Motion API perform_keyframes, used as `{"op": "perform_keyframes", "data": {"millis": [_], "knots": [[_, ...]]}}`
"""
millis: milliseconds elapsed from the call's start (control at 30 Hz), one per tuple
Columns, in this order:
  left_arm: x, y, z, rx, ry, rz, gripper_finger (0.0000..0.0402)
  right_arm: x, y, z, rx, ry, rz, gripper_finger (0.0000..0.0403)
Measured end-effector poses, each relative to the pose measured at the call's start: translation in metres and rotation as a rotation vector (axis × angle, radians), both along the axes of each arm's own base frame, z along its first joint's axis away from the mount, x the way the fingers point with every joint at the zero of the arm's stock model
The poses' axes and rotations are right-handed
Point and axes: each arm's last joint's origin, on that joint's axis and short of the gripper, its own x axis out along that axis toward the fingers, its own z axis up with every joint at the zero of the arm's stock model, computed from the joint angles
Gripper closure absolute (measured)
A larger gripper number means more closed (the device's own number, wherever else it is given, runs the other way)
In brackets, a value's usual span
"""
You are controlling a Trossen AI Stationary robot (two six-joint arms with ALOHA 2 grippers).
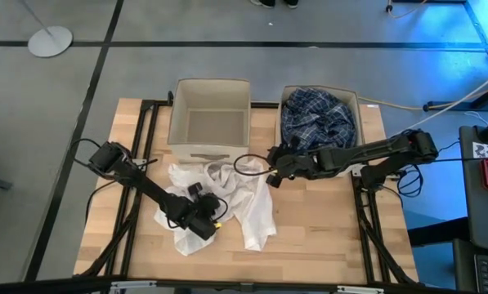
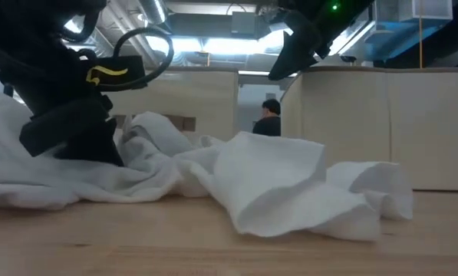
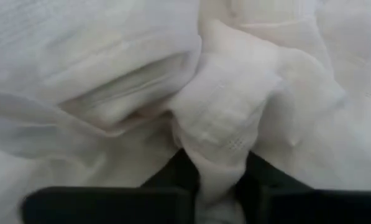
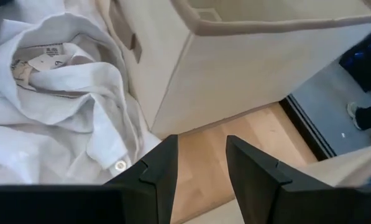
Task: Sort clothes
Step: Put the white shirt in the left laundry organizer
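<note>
A crumpled white shirt [image 1: 235, 200] lies on the wooden table in front of the left beige box [image 1: 209, 118]; it also shows in the low view [image 2: 275, 184]. A blue-and-white plaid shirt [image 1: 317, 118] lies inside the right beige box [image 1: 362, 106]. My left gripper [image 1: 204, 224] is down on the shirt's near left part, shut on a fold of it. My right gripper [image 1: 272, 175] hovers open above the shirt's right edge, in front of the gap between the two boxes; its fingers [image 4: 201, 165] hold nothing. My left gripper pinches a raised fold of the white shirt [image 3: 219, 155] between its two fingers. The fingers come from above, slanting down. The rest of the shirt lies slack on the table around them.
The left box is empty and has a handle slot [image 4: 126, 28] in its front wall. Bare wooden table [image 1: 325, 229] lies to the right of and in front of the shirt. A person [image 2: 268, 119] stands in the room far behind the table.
</note>
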Motion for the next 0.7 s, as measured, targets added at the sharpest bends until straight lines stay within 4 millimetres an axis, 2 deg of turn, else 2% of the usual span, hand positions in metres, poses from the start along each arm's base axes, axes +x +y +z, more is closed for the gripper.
{"op": "perform_keyframes", "data": {"millis": [67,167,233,333,400,567,700], "knots": [[0.000,0.000,0.002,0.003,0.007,-0.018,0.0379,0.000,0.005,-0.001,-0.002,0.007,0.016,0.0263],[-0.003,-0.006,0.013,-0.005,0.018,-0.102,0.0384,-0.003,0.016,-0.004,-0.010,0.029,0.049,0.0263],[-0.006,-0.014,0.025,-0.027,0.035,-0.234,0.0382,-0.005,0.026,-0.007,-0.010,0.046,0.083,0.0263],[-0.010,-0.023,0.055,-0.092,-0.042,-0.371,0.0385,-0.006,0.039,-0.005,-0.008,0.032,0.126,0.0263],[-0.015,-0.023,0.076,-0.098,-0.102,-0.404,0.0387,-0.006,0.046,-0.008,-0.003,0.030,0.143,0.0263],[-0.024,-0.015,0.110,-0.089,-0.205,-0.452,0.0382,-0.001,0.057,-0.018,0.025,0.047,0.173,0.0263],[-0.028,-0.011,0.125,-0.058,-0.251,-0.487,0.0385,0.001,0.060,-0.022,0.061,0.055,0.209,0.0263]]}}
